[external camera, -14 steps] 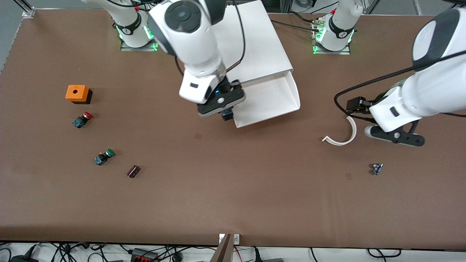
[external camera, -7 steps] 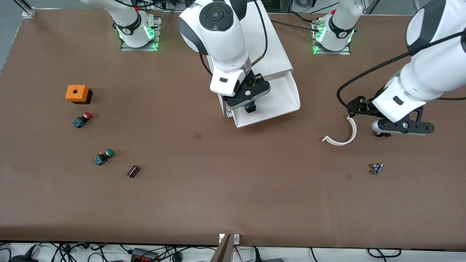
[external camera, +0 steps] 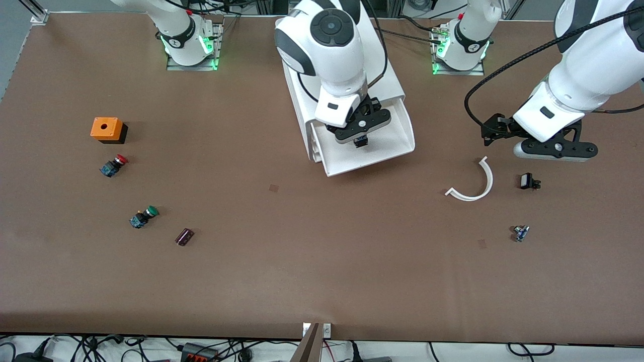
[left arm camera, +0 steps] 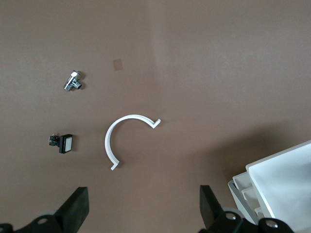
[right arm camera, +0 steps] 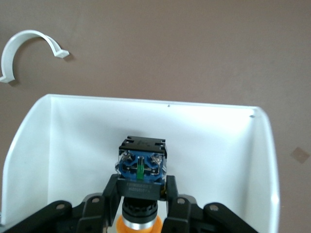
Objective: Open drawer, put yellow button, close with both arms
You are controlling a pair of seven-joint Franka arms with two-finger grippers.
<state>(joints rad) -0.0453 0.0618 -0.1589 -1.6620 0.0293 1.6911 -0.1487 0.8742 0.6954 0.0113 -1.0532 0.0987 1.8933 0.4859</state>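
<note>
The white cabinet (external camera: 372, 65) stands between the arms' bases, its top drawer (external camera: 390, 146) pulled open toward the front camera. My right gripper (external camera: 360, 140) hangs over the open drawer, shut on the yellow button (external camera: 360, 143). In the right wrist view the gripper (right arm camera: 141, 187) clamps the button's black-and-blue body (right arm camera: 141, 165), cap toward the wrist, above the drawer's white floor (right arm camera: 73, 141). My left gripper (external camera: 551, 151) is open and empty over bare table toward the left arm's end. In the left wrist view the left gripper (left arm camera: 143, 213) holds nothing, and the drawer's corner (left arm camera: 286, 179) shows.
A white curved strip (external camera: 489, 178) (left arm camera: 109, 138), a small black part (external camera: 528, 181) (left arm camera: 65, 143) and a small metal part (external camera: 521, 233) (left arm camera: 73, 81) lie near the left gripper. Toward the right arm's end lie an orange box (external camera: 106, 129), a red button (external camera: 114, 165), a green button (external camera: 144, 216) and a dark cylinder (external camera: 184, 236).
My right gripper has carried the yellow button from beside the drawer's front corner to over the drawer. My left gripper has drawn back toward its base, uncovering the small black part.
</note>
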